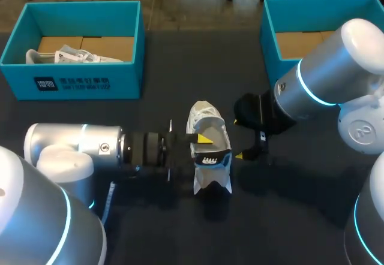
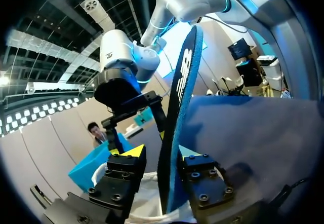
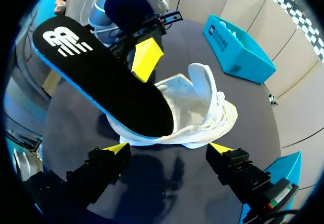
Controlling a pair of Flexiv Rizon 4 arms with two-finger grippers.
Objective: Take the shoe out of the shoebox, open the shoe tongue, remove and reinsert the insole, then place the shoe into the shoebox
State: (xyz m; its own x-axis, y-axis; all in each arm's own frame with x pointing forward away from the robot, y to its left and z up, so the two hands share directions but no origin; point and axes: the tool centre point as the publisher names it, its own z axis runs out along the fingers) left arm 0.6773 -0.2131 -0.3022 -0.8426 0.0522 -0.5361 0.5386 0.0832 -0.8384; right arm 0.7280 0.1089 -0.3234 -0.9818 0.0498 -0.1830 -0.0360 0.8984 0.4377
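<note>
From above, the shoe (image 1: 209,127) lies on the dark worktop (image 1: 150,229), well apart from the shoebox (image 1: 72,82) behind it on the left arm's side. The left end effector (image 1: 201,139) reaches over the shoe's opening. The right end effector (image 1: 239,138) hangs just beside the shoe's other flank, fingers spread and holding nothing.

In the left wrist view, the insole (image 2: 177,122) stands on edge between the fingers, which look pressed onto it from both sides, above the shoe's white opening.

In the right wrist view, the insole's front end sits inside the shoe and its heel end is raised clear. The tongue (image 3: 202,82) is pulled up, away from the opening.

So the insole step is in hand, though whether it is going out or in cannot be told. Either way, the next move likely needs only the left end effector, with the right one staying still beside the shoe while the insole slides along it.
</note>
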